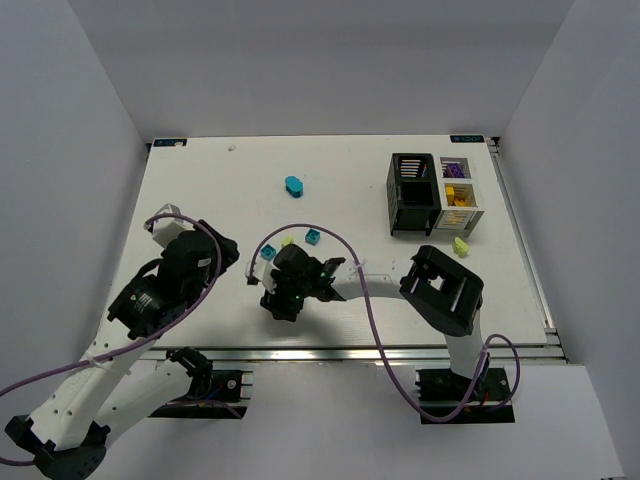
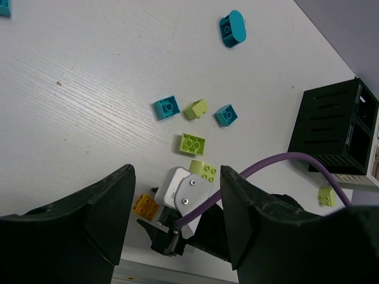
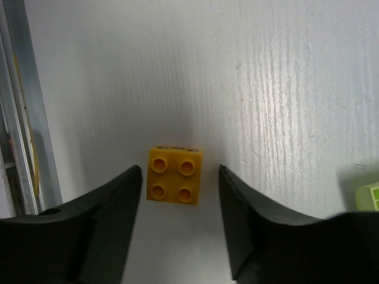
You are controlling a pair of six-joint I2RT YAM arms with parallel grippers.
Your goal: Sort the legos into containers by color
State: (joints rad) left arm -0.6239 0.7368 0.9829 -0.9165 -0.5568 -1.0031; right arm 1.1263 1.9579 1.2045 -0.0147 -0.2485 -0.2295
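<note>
your right gripper (image 3: 179, 171) stands open, straddling the orange brick (image 3: 174, 176), which sits square with 4 studs up and a gap each side, by the table's (image 3: 284, 89) near edge. left gripper (image 2: 176, 171) hangs open, empty, farther off. tray (image 1: 478, 200) lies far right.

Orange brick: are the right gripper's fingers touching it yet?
Apart. The right wrist view shows bare table between the orange brick and each finger of the right gripper.
</note>
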